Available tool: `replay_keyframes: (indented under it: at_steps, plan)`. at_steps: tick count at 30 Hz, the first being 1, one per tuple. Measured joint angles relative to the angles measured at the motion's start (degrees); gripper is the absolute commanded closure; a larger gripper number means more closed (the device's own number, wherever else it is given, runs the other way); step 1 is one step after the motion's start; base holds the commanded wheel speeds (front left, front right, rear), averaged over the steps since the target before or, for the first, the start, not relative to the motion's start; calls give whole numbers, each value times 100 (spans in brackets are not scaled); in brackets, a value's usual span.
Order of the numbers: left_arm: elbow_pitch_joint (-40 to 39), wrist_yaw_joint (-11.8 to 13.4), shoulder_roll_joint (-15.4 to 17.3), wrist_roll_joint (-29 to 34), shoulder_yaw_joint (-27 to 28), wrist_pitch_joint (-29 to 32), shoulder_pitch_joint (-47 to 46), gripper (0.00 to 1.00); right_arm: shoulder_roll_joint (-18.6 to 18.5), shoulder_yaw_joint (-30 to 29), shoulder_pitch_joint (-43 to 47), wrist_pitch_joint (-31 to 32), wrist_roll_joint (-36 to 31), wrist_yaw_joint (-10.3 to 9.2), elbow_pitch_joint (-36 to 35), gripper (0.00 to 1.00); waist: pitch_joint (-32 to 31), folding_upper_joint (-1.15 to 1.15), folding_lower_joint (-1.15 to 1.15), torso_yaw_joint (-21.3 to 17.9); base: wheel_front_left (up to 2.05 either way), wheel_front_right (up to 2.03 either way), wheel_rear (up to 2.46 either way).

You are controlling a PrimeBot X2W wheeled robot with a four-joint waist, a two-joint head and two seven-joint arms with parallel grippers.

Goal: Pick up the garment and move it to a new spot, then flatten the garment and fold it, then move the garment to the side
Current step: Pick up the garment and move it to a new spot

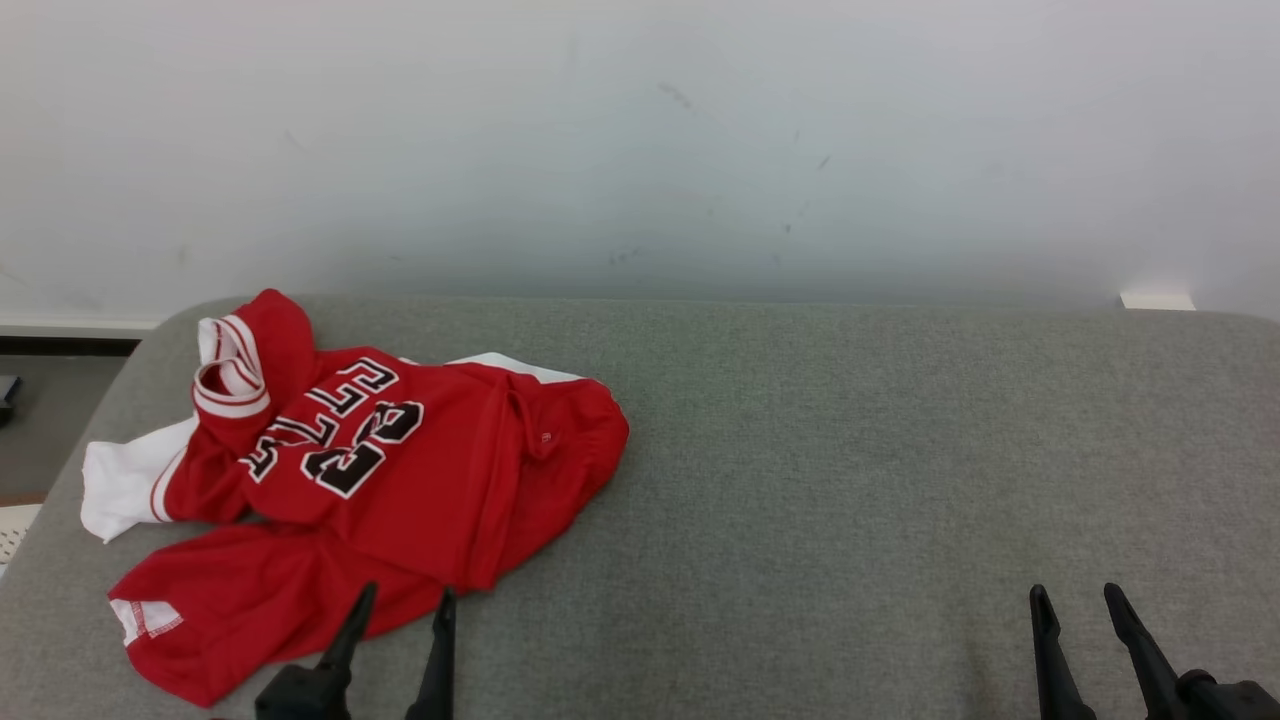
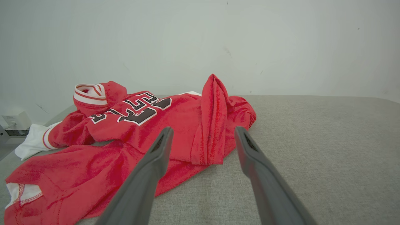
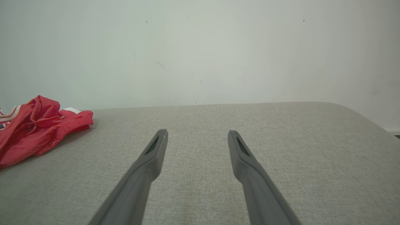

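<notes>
Left wrist view puts us right at the work: the left gripper (image 2: pixel 203 129) stands with its two dark fingers spread wide and nothing held between them, and straight ahead of the tips lies the garment (image 2: pixel 125 140), a red jersey with black-and-white lettering, crumpled on the grey padded surface (image 2: pixel 312 150); a raised fold (image 2: pixel 212 118) of red cloth stands up just beyond the gap between the fingers, so we judge it the readiest part to pinch (whether the fingertips already brush the cloth we cannot tell); in the head view this gripper's tips sit over the jersey's near edge, while the right gripper (image 1: pixel 1075 590), likewise spread wide and holding nothing, hangs well apart to the right over bare grey fabric; so the left arm is plainly the nearer, with most of the jersey lying forward and to the left of it; its long axis runs on a slant, from the near left corner of the surface away toward the middle; a striped collar (image 1: pixel 230 385) is bunched at the far left and a white flap (image 1: pixel 115 490) spills toward the left edge; rightward the grey surface offers room for a new spot, and we see nothing standing between the arms and the cloth; behind it all rises a pale wall (image 1: pixel 640 150).
</notes>
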Motion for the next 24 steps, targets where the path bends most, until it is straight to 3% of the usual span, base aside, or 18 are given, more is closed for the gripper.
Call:
replay_keyframes:
  at_steps: [15, 24]
  plan:
    - [88, -214, -160, 381, 188, -87, 19, 0, -66, 71, 19, -94, -74, 0, 74, 0, -8, 0, 0, 55, 0, 0, 0]
    - [122, -274, -225, 424, 205, -87, 5, 0, -85, 103, 119, -96, 10, 1, 77, 0, -39, 0, 0, 594, 0, 0, 0]
